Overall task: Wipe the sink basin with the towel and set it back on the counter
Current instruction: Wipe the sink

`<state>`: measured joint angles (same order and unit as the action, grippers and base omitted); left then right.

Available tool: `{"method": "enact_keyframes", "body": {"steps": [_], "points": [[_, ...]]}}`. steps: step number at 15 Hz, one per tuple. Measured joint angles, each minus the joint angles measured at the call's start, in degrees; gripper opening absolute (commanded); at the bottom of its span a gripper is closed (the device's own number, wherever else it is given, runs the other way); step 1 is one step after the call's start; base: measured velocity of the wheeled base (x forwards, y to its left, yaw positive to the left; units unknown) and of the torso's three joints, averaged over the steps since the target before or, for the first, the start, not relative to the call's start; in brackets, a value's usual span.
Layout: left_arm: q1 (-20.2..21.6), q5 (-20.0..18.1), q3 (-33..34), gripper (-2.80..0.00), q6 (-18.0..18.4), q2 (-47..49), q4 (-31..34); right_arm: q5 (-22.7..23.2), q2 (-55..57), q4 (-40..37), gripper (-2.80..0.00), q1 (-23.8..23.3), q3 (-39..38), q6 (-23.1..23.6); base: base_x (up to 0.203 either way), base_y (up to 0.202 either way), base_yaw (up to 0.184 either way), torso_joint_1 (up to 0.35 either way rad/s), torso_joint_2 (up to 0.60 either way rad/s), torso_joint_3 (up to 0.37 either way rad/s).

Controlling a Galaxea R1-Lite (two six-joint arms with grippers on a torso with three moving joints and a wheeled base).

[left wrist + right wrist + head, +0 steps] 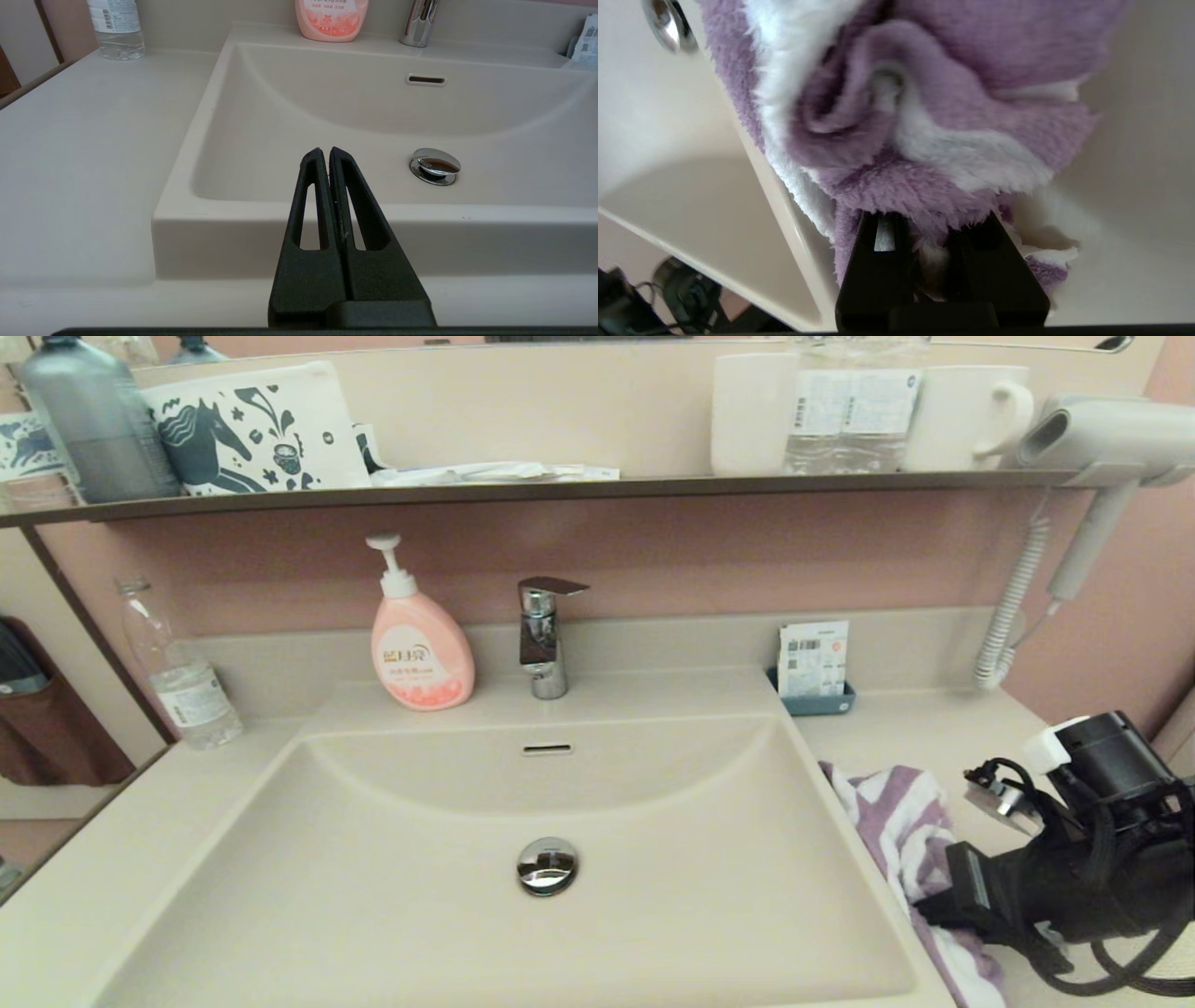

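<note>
The purple-and-white towel point(898, 817) lies bunched on the counter point(934, 733) along the right rim of the sink basin point(373, 868). My right gripper point(924, 903) is at the towel's near end. In the right wrist view the towel point(924, 116) covers that gripper's point(927, 221) fingertips, and fabric is pinched between the jaws. The basin holds only its chrome drain plug point(547, 865) and overflow slot point(547, 748). My left gripper point(325, 151) is shut and holds nothing; it hovers before the front rim of the basin point(327, 116), left of the drain plug point(435, 165), out of the head view.
A pink soap pump bottle point(420, 649) and chrome faucet point(543, 635) stand behind the basin. A clear water bottle point(182, 677) is at the back left, a small blue tray with packets point(814, 677) at the back right. A hair dryer point(1102, 443) hangs by the dark shelf point(560, 490).
</note>
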<state>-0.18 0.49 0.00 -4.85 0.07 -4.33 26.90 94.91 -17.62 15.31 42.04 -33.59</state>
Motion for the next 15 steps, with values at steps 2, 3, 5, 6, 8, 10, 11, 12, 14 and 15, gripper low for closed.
{"method": "enact_keyframes", "body": {"steps": [2, 3, 5, 6, 8, 10, 11, 12, 14, 15], "points": [[0.00, 0.02, 0.00, -2.80, -0.02, -0.02, -0.02, -0.39, -0.75, -0.46, -2.80, 3.60, -0.11, -0.20, 0.000, 0.000, 0.000, 0.000, 0.00, 0.000], [0.00, 0.02, 0.00, -2.80, -0.02, 0.00, -0.02, -0.49, -0.94, -0.80, -2.80, 4.63, -0.11, -0.25, 0.000, 0.000, 0.000, 0.000, 0.00, 0.000], [0.00, 0.03, 0.00, -2.80, 0.00, -0.02, -0.02, -0.77, -1.31, -1.80, -2.80, 5.97, -0.14, -0.72, 0.000, 0.000, 0.000, 0.000, 0.00, 0.000], [0.00, 0.02, 0.00, -2.80, -0.02, 0.00, -0.02, -1.42, -1.49, -2.35, -2.80, 6.22, -0.14, -0.85, 0.000, 0.000, 0.000, 0.000, 0.00, 0.000], [0.00, 0.02, 0.00, -2.80, 0.00, 0.00, 0.00, -6.03, -2.05, -3.18, -2.80, 6.08, -0.14, -1.01, 0.000, 0.000, 0.000, 0.000, 0.00, 0.000], [0.00, 0.02, 0.00, -2.80, -0.01, 0.00, -0.02, -8.81, -3.16, -5.02, -2.80, 3.49, -0.14, -0.83, 0.000, 0.000, 0.000, 0.000, 0.00, 0.000], [0.00, 0.03, 0.00, -2.80, -0.01, -0.01, -0.03, -9.89, -3.90, -6.90, -2.80, 1.83, -0.16, -0.39, 0.000, 0.000, 0.000, 0.000, 0.00, 0.000], [0.00, 0.02, 0.00, -2.80, -0.02, -0.02, -0.02, -11.17, -4.58, -8.59, -2.80, 0.23, -0.39, 0.52, 0.000, 0.000, 0.000, 0.000, 0.00, 0.000], [0.00, 0.02, 0.00, -2.80, -0.02, -0.02, 0.00, -13.73, -5.66, -10.65, -2.80, -3.80, -0.89, 2.68, 0.000, 0.000, 0.000, 0.000, 0.00, 0.000], [0.00, 0.00, 0.00, -2.80, 0.00, -0.02, 0.00, -14.82, -6.10, -10.99, -2.80, -6.40, -1.38, 3.71, 0.000, 0.000, 0.000, 0.000, 0.00, 0.000]]}}
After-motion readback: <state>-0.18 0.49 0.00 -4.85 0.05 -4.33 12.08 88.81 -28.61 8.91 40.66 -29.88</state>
